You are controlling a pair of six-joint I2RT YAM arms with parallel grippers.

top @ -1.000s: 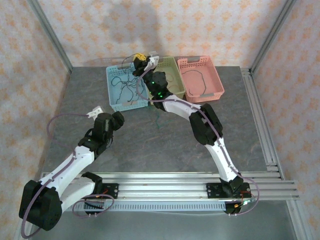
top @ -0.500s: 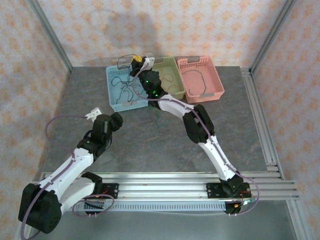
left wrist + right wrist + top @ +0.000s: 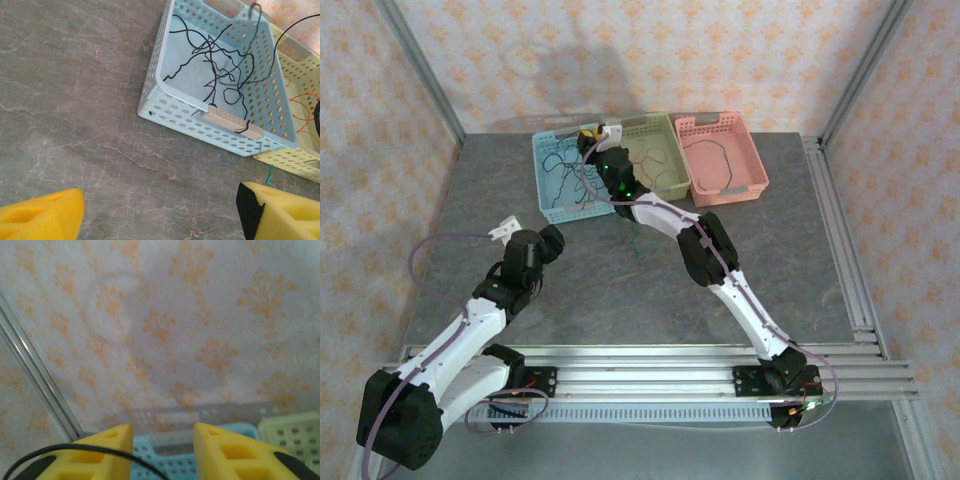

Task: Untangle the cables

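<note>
Holding black cables (image 3: 216, 56), blue basket (image 3: 180, 112), green basket (image 3: 660, 122) beside, pink basket (image 3: 730, 192) beyond

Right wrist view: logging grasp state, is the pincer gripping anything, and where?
Nothing gripped: the right pincer stands open; a black cable crosses one finger into the gap between the jaws.

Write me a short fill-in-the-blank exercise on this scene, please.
The basket holding the tangled black cables is ___.
The thin cable lying on the table is ___.
The left gripper hovers with its jaws ___.
Missing words: blue; green; open.
</note>
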